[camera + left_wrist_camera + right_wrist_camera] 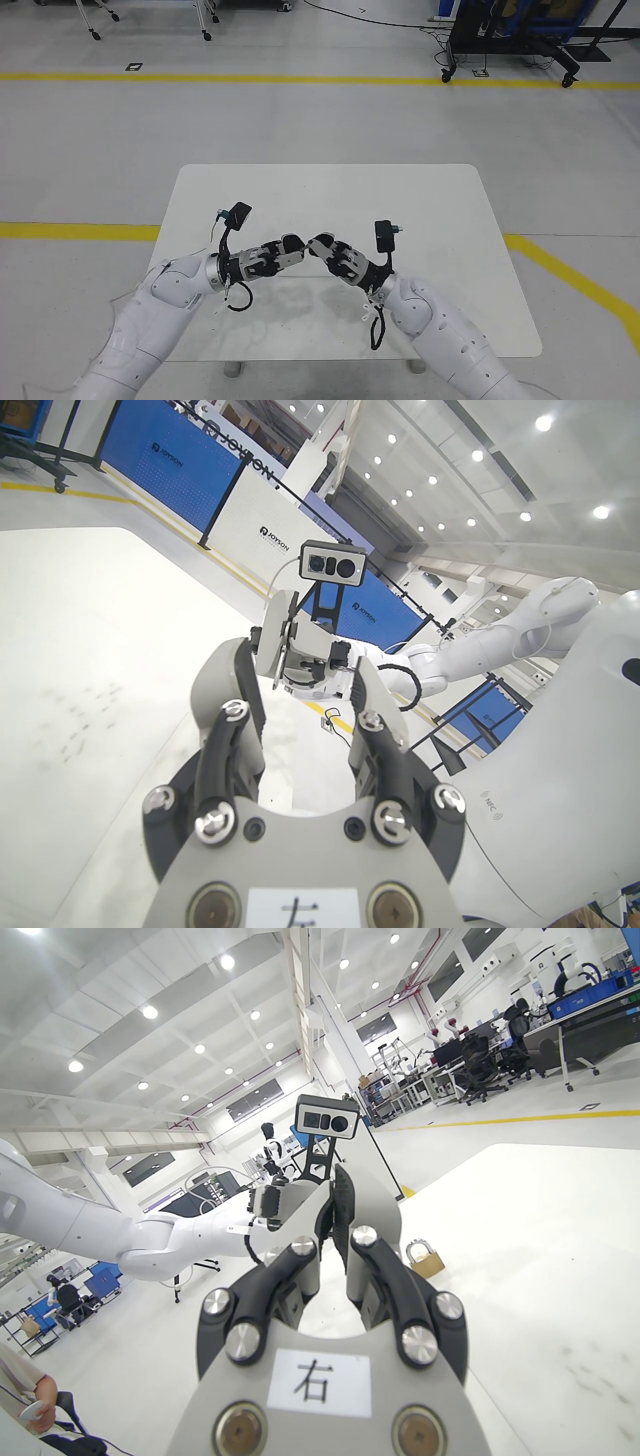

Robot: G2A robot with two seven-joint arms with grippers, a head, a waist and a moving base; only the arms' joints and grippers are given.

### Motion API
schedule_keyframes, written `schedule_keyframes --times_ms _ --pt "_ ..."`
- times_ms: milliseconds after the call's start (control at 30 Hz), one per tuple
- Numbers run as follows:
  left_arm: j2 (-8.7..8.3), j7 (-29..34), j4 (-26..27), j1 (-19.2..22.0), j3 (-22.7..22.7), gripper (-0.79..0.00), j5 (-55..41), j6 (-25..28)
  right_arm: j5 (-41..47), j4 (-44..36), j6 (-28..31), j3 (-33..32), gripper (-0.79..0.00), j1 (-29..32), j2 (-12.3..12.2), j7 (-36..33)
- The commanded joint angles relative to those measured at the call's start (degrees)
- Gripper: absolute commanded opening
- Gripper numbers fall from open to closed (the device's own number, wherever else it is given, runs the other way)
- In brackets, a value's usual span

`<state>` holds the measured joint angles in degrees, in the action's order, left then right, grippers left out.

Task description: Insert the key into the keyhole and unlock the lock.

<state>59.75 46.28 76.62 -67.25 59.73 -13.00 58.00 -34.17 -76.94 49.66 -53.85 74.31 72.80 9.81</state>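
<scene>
We saw the left gripper (pixel 304 670) about half open, its fingers closing, above the white table (pixel 440 200). The right gripper (pixel 336 1193) was clenched, pads pressed together; we could not tell whether anything sat between them. The brass padlock (pixel 424 1259) lay on the table, near the right gripper.

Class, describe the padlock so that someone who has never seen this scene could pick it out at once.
Find the big white table under both arms. On its surface, close beside the right gripper, sits a small padlock. Its brass-coloured body and silver shackle set it apart from the grey-and-black gripper parts next to it.
</scene>
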Motion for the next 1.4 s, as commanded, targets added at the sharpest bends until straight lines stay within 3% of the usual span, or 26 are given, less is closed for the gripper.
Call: schedule_keyframes --times_ms 0,67,500,533,567,600,1233,1367 --pt "-0.02 0.0 -0.1 0.1 -0.07 -0.699 -0.11 0.0 0.04 0.07 0.03 0.08 -0.785 -0.09 0.1 -0.1" --pt "-0.02 0.0 -0.38 0.14 -0.01 -0.785 -0.22 0.0 0.06 0.15 0.08 0.08 -0.785 -0.14 0.19 -0.14" --pt "0.29 -2.25 -0.9 0.08 0.78 -0.785 3.25 0.0 -0.09 0.43 0.32 -0.45 -0.785 0.01 0.52 -0.6" --pt "0.3 -2.35 -0.89 0.07 0.79 -0.785 3.37 0.0 0.25 0.55 0.36 -0.4 -0.699 0.03 0.55 -0.91" --pt "0.31 -2.49 -0.91 0.07 0.85 -0.785 3.39 0.0 0.61 0.59 0.35 -0.4 -0.24 -0.01 0.57 -1.22" --pt "0.3 -2.55 -0.96 0.08 0.93 -0.785 3.47 0.0 1.01 0.64 0.32 -0.4 0.0 -0.01 0.6 -1.47" --pt "-0.05 -3.4 -1.4 -0.66 3.07 -0.785 -0.18 -0.3 2.06 0.64 0.28 -0.59 0.0 -0.04 0.65 -1.52" --pt "-0.09 -7.06 1.05 -1.66 4.39 -0.785 9.35 -3.4 -8.6 -2.87 -4.58 -3.1 0.0 -0.2 -0.34 -6.17"
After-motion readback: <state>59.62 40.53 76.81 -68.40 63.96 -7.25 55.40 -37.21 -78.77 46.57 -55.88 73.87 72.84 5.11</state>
